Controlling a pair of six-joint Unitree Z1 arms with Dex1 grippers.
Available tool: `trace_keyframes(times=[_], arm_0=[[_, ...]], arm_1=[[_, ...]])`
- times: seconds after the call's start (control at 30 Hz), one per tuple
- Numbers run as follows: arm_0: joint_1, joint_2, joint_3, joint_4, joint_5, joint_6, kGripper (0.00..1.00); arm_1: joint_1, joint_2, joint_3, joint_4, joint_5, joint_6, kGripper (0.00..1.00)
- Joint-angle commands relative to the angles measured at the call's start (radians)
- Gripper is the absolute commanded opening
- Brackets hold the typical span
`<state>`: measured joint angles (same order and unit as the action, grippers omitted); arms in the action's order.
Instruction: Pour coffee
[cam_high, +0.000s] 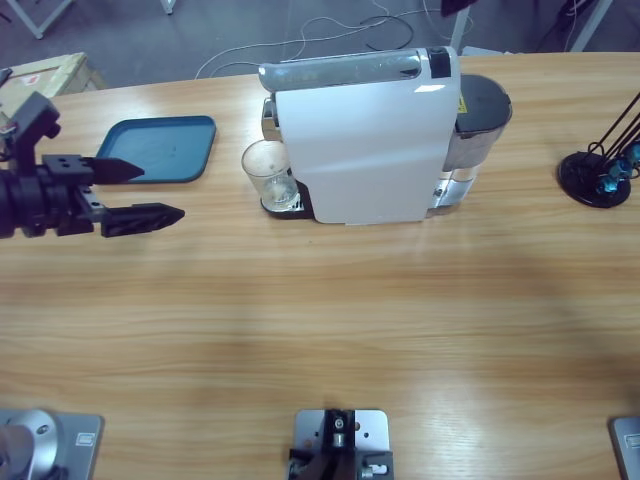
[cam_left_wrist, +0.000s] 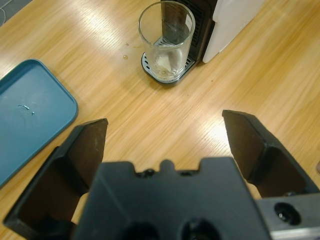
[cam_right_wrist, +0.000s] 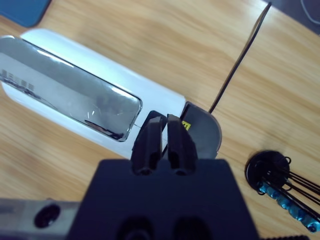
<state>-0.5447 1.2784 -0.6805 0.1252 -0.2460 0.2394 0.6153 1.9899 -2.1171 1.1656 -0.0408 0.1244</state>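
A clear drinking glass (cam_high: 268, 174) (cam_left_wrist: 166, 42) stands upright on the drip tray at the front of the white coffee machine (cam_high: 365, 140) (cam_right_wrist: 75, 95). No coffee lies at the bottom of the glass. My left gripper (cam_high: 160, 191) (cam_left_wrist: 165, 122) is open and empty. It hovers over the table left of the glass, pointing toward it with a clear gap between them. My right gripper (cam_right_wrist: 162, 125) is shut on nothing and hangs above the rear top of the machine; I cannot make it out in the high view.
A flat blue tray (cam_high: 160, 150) (cam_left_wrist: 30, 115) lies behind and beside the left gripper. A black stand with blue beads (cam_high: 597, 176) (cam_right_wrist: 270, 172) sits at the far right. A few small drops (cam_left_wrist: 125, 56) mark the wood near the glass.
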Motion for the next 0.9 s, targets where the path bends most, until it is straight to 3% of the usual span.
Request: trace_keyframes(times=[0.03,0.57,0.9], arm_0=[[-0.01,0.056,-0.003,-0.026,0.013,-0.003,0.996],[-0.01,0.068,-0.002,-0.029,0.013,-0.002,0.996],[-0.01,0.072,-0.001,-0.033,0.014,-0.002,0.996]], arm_1=[[0.008,0.066,0.003,0.029,0.012,-0.014,0.0],[0.021,0.083,0.0,0.027,0.041,-0.017,0.0],[0.02,0.092,0.0,0.028,0.007,-0.017,0.0]])
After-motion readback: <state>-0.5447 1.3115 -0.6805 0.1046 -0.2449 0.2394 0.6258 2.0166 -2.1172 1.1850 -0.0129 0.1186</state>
